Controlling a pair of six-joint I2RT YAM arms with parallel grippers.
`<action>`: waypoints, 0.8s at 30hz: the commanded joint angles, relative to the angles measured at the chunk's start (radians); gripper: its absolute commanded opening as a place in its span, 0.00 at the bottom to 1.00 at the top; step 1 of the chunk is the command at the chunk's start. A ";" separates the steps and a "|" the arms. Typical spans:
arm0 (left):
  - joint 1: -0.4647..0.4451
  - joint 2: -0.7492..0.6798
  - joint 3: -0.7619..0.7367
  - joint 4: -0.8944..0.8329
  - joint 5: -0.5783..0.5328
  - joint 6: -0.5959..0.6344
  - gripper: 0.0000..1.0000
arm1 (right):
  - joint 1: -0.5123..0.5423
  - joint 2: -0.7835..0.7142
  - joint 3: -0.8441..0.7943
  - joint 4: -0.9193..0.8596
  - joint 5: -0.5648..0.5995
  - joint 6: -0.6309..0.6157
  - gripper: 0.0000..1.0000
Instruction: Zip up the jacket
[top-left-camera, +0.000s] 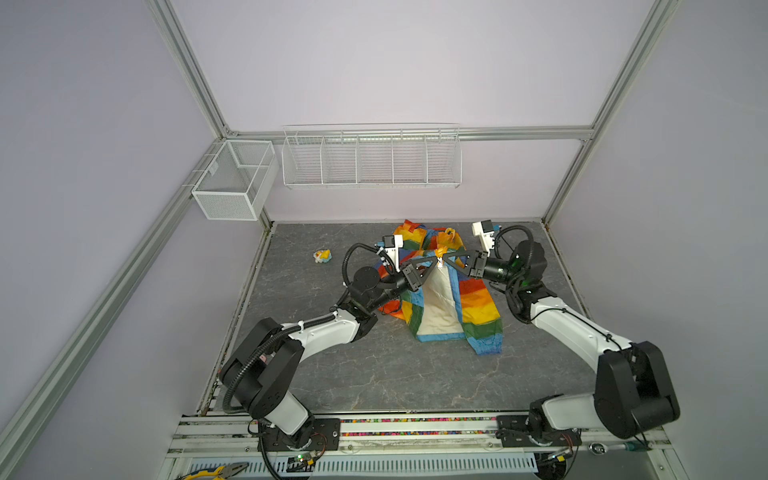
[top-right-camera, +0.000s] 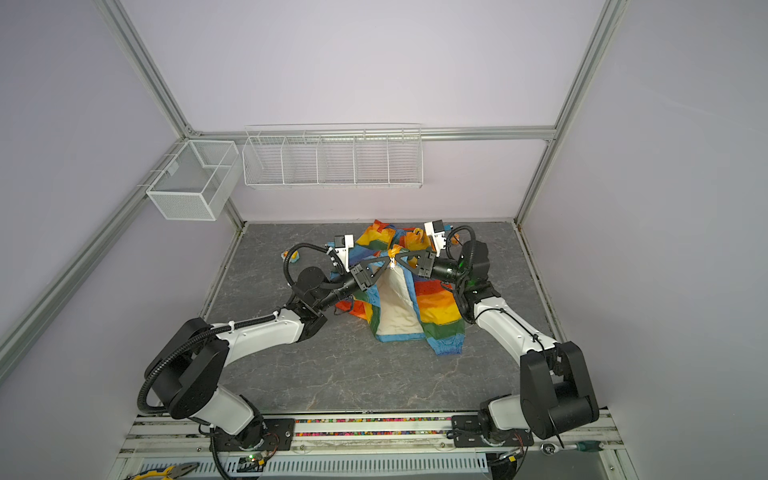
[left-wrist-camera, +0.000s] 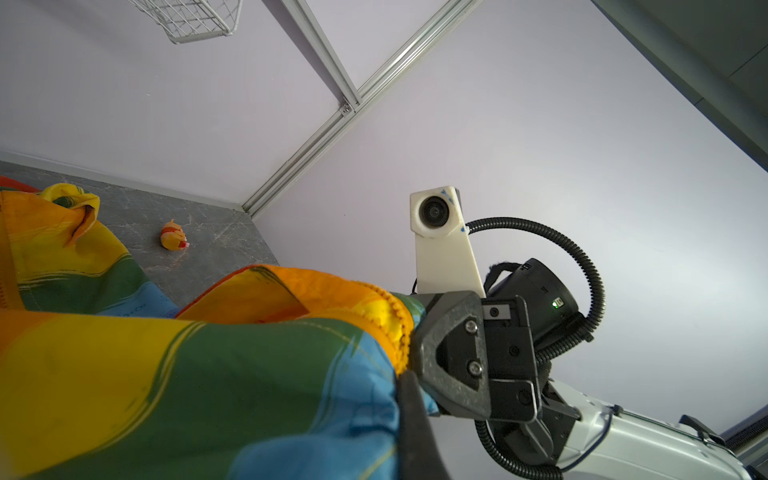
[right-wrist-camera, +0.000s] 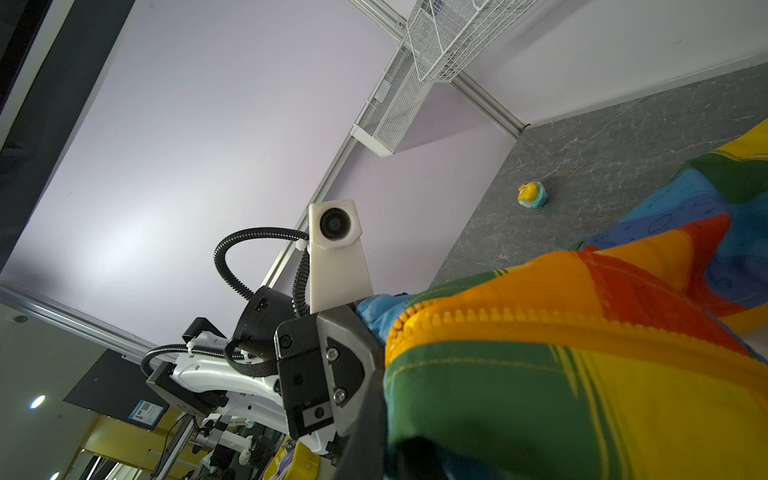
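The rainbow-striped jacket (top-left-camera: 478, 307) (top-right-camera: 436, 307) lies on the grey table, its front edges spread apart over pale lining (top-left-camera: 440, 307). My left gripper (top-left-camera: 434, 262) (top-right-camera: 388, 262) and right gripper (top-left-camera: 446, 262) (top-right-camera: 398, 261) meet tip to tip over the jacket's middle. Each is shut on the orange-yellow zipper band, which is lifted slightly there. A small pale metal piece shows between the tips. In the left wrist view striped fabric (left-wrist-camera: 208, 374) bunches against my dark finger (left-wrist-camera: 413, 419). The zipper teeth (right-wrist-camera: 498, 318) run from the grip in the right wrist view.
A small yellow duck toy (top-left-camera: 322, 255) (right-wrist-camera: 532, 194) sits left of the jacket. An orange toy (left-wrist-camera: 173, 241) lies near the back right corner. Wire baskets (top-left-camera: 237, 178) (top-left-camera: 372, 158) hang on the back wall. Pliers (top-left-camera: 216, 471) lie below the front rail.
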 joint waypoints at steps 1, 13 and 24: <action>-0.008 0.019 -0.016 -0.079 0.101 -0.021 0.00 | -0.035 -0.031 0.048 0.093 0.111 -0.033 0.06; -0.008 -0.048 -0.041 -0.262 0.147 -0.025 0.00 | -0.040 -0.051 0.068 -0.161 0.121 -0.162 0.06; 0.034 -0.145 0.042 -0.589 0.228 -0.018 0.00 | -0.041 -0.096 0.098 -0.630 0.184 -0.445 0.46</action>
